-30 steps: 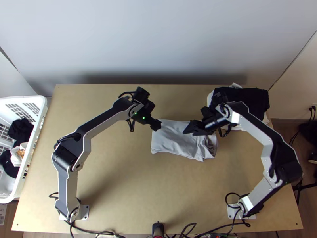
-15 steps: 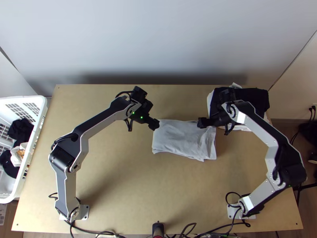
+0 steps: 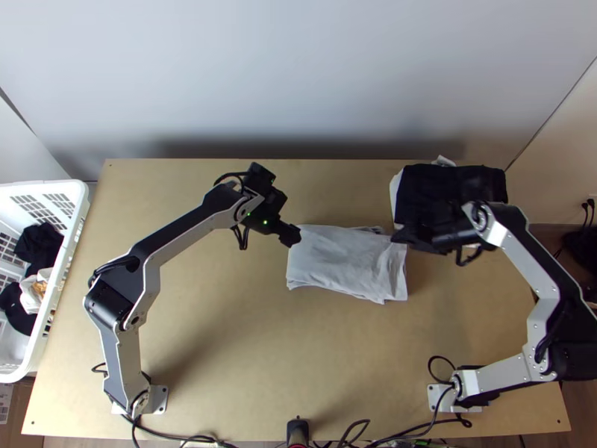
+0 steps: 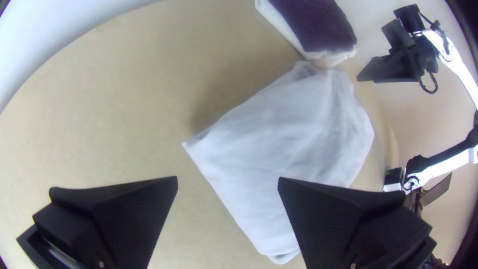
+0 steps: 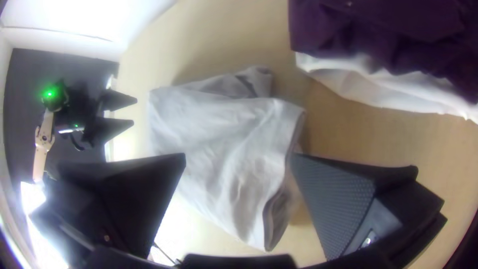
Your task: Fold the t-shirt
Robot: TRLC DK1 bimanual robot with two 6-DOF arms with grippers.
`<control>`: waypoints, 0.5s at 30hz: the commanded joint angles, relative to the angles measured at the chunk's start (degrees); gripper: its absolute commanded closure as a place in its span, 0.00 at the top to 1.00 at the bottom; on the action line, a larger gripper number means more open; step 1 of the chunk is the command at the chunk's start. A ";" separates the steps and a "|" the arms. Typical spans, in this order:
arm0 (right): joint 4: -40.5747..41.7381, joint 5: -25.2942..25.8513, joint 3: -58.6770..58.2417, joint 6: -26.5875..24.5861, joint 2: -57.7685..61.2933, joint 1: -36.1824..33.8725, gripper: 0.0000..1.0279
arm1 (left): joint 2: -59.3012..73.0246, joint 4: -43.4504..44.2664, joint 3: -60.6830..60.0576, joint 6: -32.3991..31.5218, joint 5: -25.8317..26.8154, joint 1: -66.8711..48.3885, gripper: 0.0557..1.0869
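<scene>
Folded t-shirt (image 3: 339,261); long axis left-to-right.

Folded pale grey t-shirt (image 3: 343,261), flat on table (image 3: 224,336)

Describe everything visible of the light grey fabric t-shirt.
The light grey fabric t-shirt lies folded in a rough rectangle on the light wooden table, lightly wrinkled. At its right-hand end, layered edges gape. Bunched cloth pokes out at the far side. The left black tool and right black tool, open, aren't gripping it.
</scene>
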 commanded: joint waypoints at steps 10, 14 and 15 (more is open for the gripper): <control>5.30 -10.11 -11.53 -6.88 2.49 -11.77 0.95 | -1.21 1.03 -1.20 0.67 0.16 -1.01 0.95; 7.32 -13.54 -13.90 -8.11 5.04 -12.74 0.95 | -1.47 1.03 -1.28 0.67 0.16 -1.01 0.95; 8.20 -14.59 -14.43 -8.11 5.48 -12.74 0.95 | -1.47 1.03 -1.37 0.67 0.16 -1.01 0.95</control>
